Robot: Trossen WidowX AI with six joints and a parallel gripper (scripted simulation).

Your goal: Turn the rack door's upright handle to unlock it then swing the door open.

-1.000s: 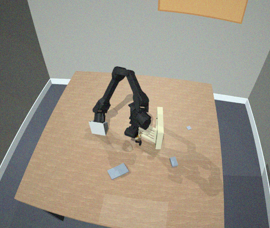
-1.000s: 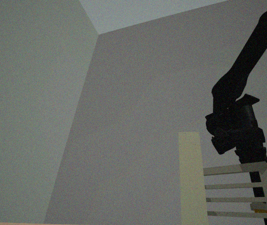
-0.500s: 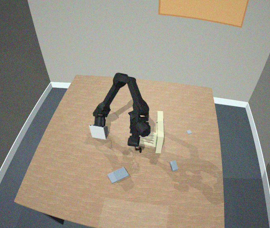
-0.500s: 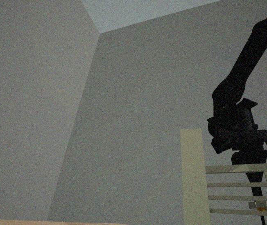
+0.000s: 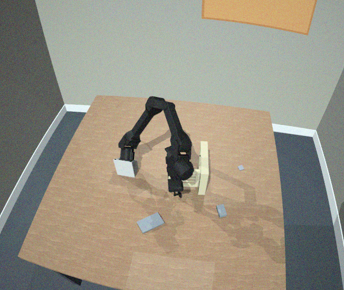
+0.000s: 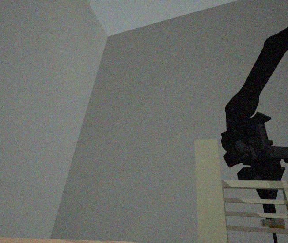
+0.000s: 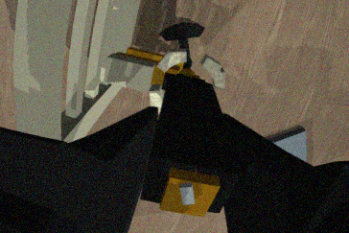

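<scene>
The cream rack frame stands upright. Its slatted door stands out from it, roughly square to the frame in the top view; the exact angle cannot be read. My gripper points down at the door's free end and is shut on the handle. The handle's black stem and flared end stick out beyond the pale fingertips. The gripped part of the handle is mostly hidden by the fingers, and the arm covers the door's free end from above.
A large blue-grey block lies in front of the gripper. A smaller block lies front right of the frame, and a small flat piece lies right of it. A white plate is at the arm's base, on the left.
</scene>
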